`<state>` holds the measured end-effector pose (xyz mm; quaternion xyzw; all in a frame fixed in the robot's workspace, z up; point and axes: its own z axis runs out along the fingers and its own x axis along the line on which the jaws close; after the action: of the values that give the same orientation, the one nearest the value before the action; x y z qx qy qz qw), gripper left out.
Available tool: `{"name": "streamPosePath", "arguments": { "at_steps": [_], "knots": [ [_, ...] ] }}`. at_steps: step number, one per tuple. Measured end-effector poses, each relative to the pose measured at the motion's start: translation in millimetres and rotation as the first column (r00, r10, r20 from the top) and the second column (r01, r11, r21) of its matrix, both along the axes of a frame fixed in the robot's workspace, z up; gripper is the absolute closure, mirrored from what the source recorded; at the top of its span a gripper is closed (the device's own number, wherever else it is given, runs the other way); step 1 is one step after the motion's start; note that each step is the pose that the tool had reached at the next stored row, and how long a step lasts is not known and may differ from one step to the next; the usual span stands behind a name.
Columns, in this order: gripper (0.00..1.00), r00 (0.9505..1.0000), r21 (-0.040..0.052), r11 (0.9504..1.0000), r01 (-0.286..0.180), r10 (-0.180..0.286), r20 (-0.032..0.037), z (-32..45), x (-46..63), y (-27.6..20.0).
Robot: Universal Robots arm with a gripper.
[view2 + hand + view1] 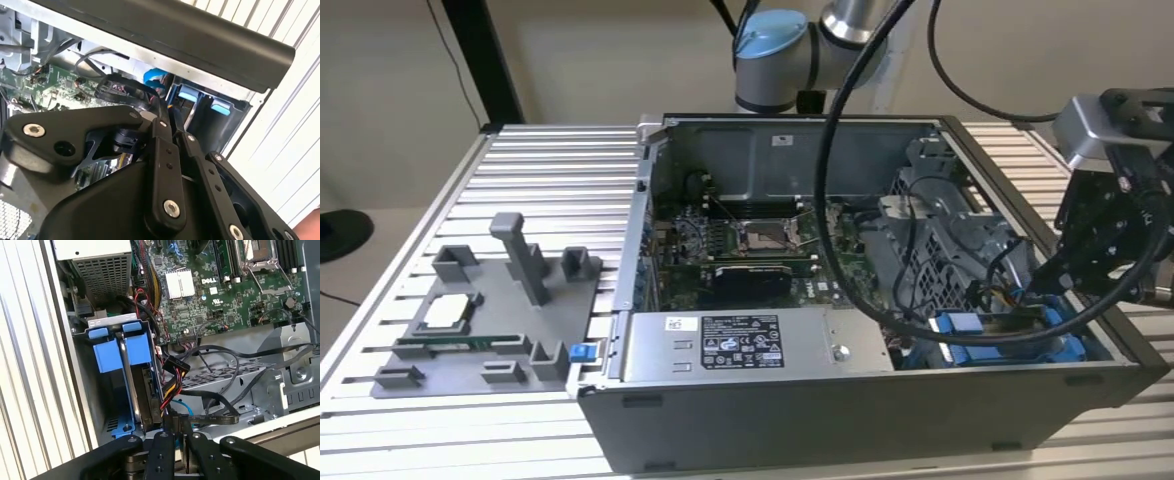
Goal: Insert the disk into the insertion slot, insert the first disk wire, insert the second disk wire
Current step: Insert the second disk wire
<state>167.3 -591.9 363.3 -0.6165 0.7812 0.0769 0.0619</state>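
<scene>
The hand's tips are hidden among wires by the disk; its grip cannot be told.

A ribbed metal table carries an open computer case and a grey fixture tray.

A robotics lab or test workshop: an open grey metal computer case sits on a ribbed aluminium-profile counter, a grey plastic parts fixture well apart from the pincer.
</scene>
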Motion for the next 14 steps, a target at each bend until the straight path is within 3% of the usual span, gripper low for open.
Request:
{"name": "streamPosePath", "arguments": {
  "at_steps": [4, 8, 11, 13, 14],
  "knots": [
    [1.0, 1.0, 0.0021, 1.0, 0.0, 0.0, 0.0025, 2.4, -10.6, -4.5],
    [1.0, 0.9999, 0.0024, 1.0, 0.0, 0.0, 0.0141, 2.4, -22.0, -8.7],
    [1.0, 0.9994, 0.0025, 1.0, -0.001, 0.001, 0.0334, 2.3, -27.2, -11.0],
    [1.0, 0.9987, -0.0016, 1.0, -0.002, 0.003, 0.0519, 2.2, -29.7, -11.2],
    [1.0, 0.9983, -0.0041, 1.0, -0.004, 0.004, 0.0577, 2.0, -30.8, -11.3]
  ]
}}
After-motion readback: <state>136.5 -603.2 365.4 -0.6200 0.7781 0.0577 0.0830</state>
